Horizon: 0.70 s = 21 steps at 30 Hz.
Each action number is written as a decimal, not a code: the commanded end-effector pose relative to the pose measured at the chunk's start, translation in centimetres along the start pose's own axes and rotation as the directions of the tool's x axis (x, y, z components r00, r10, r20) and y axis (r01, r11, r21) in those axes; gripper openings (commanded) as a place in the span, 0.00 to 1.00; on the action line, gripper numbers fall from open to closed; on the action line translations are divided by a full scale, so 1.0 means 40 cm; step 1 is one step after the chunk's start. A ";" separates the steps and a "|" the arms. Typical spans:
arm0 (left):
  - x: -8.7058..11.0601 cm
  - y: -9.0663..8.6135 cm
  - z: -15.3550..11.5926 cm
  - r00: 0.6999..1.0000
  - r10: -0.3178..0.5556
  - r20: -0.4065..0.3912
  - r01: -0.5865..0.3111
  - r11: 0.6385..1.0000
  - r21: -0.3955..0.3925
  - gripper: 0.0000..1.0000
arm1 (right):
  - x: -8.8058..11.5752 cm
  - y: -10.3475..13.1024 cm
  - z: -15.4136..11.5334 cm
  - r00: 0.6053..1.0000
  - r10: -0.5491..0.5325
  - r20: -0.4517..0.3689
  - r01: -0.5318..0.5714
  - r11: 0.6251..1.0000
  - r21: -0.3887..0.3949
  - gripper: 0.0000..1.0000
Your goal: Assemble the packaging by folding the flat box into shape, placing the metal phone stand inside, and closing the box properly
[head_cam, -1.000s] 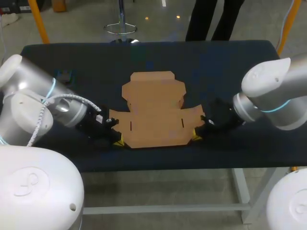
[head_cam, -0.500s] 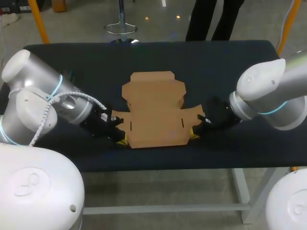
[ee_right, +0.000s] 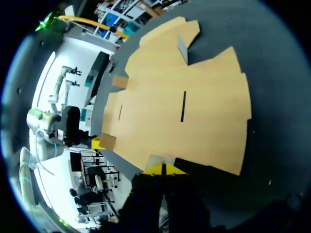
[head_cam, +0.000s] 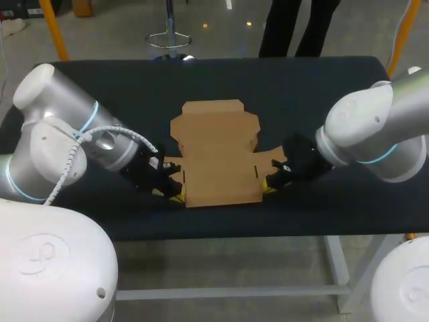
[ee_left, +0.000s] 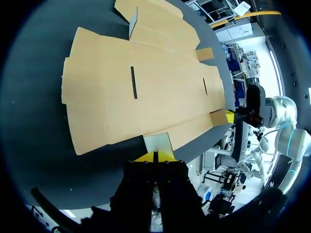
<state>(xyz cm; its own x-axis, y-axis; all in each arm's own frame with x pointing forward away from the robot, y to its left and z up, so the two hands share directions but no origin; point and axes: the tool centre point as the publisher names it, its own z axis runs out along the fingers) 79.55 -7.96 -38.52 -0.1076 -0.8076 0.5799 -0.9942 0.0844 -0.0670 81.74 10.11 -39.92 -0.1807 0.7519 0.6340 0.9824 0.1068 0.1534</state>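
Observation:
The flat brown cardboard box (head_cam: 218,157) lies unfolded on the dark table (head_cam: 322,87). My left gripper (head_cam: 175,195) is at its near left corner, and in the left wrist view this gripper (ee_left: 154,157) is shut on a small corner flap (ee_left: 158,143) that is bent up from the sheet. My right gripper (head_cam: 269,186) is at the near right corner, also shut (ee_right: 163,168) on a small raised flap (ee_right: 156,161). Each wrist view shows the other gripper's yellow tip across the box (ee_left: 146,92) (ee_right: 189,107). No metal phone stand is in view.
The table's near edge (head_cam: 221,231) runs closer to me than both grippers. My left arm's grey elbow (head_cam: 60,141) hangs over the table's left part, and my right arm (head_cam: 375,134) over its right part.
Both grippers have moved inward toward the box's middle, the left one rightward and the right one leftward. The near side flaps have drawn in and lifted with them.

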 end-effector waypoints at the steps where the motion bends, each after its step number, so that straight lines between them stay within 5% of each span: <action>1: 0.015 -0.010 0.012 1.000 0.004 0.019 -0.004 1.000 -0.014 0.00 | 0.012 -0.004 0.009 1.000 -0.001 0.027 0.001 1.000 -0.001 0.00; 21: 0.033 -0.012 0.038 0.998 0.013 0.055 -0.012 1.000 -0.010 0.00 | 0.016 -0.010 0.030 0.997 -0.017 0.072 0.017 1.000 0.005 0.00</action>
<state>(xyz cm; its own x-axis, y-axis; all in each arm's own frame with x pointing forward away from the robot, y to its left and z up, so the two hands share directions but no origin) 79.85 -9.47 -38.84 -0.1218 -0.8289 0.5460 -0.9926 0.1010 -0.0681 81.46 10.88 -40.44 -0.1946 0.7825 0.5915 0.9797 0.1253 0.1566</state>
